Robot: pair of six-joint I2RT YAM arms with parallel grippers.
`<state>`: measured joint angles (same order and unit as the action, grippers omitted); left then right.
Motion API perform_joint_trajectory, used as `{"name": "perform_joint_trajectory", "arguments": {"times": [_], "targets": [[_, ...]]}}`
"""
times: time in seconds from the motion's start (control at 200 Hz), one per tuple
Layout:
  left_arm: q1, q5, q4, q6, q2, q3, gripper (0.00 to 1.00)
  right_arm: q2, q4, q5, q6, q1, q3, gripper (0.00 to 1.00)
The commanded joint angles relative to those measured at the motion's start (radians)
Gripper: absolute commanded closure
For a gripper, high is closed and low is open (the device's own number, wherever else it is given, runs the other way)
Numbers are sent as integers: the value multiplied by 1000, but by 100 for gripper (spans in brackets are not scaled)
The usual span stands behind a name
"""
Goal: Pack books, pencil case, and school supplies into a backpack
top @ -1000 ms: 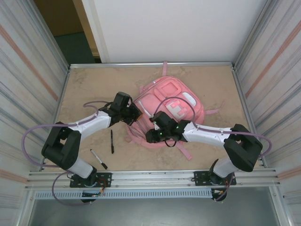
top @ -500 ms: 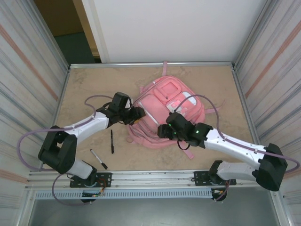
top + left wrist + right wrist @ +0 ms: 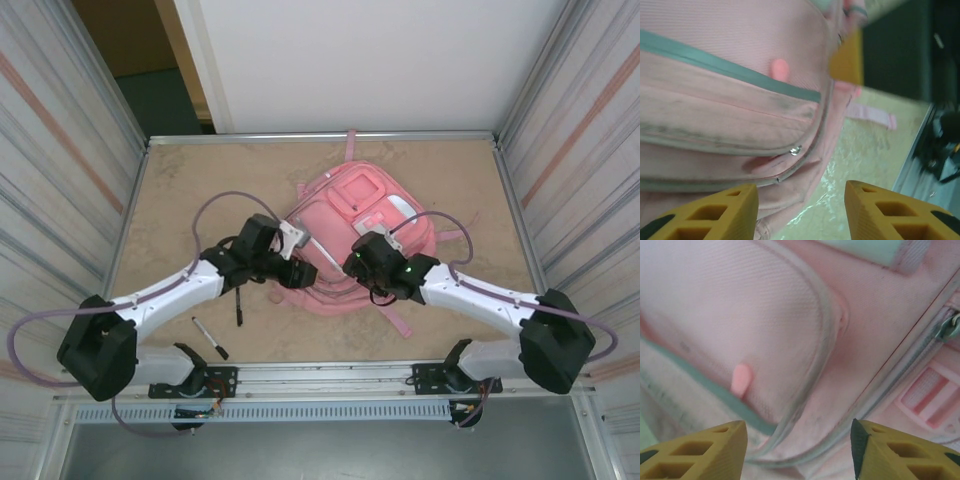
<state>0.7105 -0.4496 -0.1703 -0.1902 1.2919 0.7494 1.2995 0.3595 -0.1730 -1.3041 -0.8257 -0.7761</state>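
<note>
Your tally
You have one pink backpack (image 3: 345, 195) and two pens: a black pen (image 3: 239, 311) and a black-tipped white pen (image 3: 210, 338).

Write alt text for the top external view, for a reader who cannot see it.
Seen from above, two robot arms reach over a pink backpack lying on a tan table, with the left gripper and right gripper at its near side. A black pen and a second pen lie on the table beside the left arm.
</note>
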Motion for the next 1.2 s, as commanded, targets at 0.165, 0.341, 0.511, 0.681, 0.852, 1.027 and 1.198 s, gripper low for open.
{"name": "perform_joint_trajectory", "arguments": {"times": [0.165, 0.341, 0.511, 0.681, 0.852, 1.027, 1.198], "targets": [[37, 132, 240, 271, 51, -53, 51, 109, -92, 57, -59, 50, -63, 66], [38, 122, 257, 331, 138, -36, 52, 141, -129, 128, -68, 74, -85, 79], [38, 73, 326, 416, 159, -70, 52, 94, -117, 157, -48, 120, -81, 100], [38, 39, 363, 475, 175, -71, 53, 41, -100, 242, -6, 184, -98, 100], [37, 0, 430, 511, 200, -83, 56, 23, -90, 330, 13, 227, -138, 100], [57, -6, 511, 550, 227, -101, 67, 15, -76, 349, 19, 230, -153, 100], [66, 5, 642, 598, 173, -208, 70, 13, -71, 378, 19, 268, -152, 100]]}}
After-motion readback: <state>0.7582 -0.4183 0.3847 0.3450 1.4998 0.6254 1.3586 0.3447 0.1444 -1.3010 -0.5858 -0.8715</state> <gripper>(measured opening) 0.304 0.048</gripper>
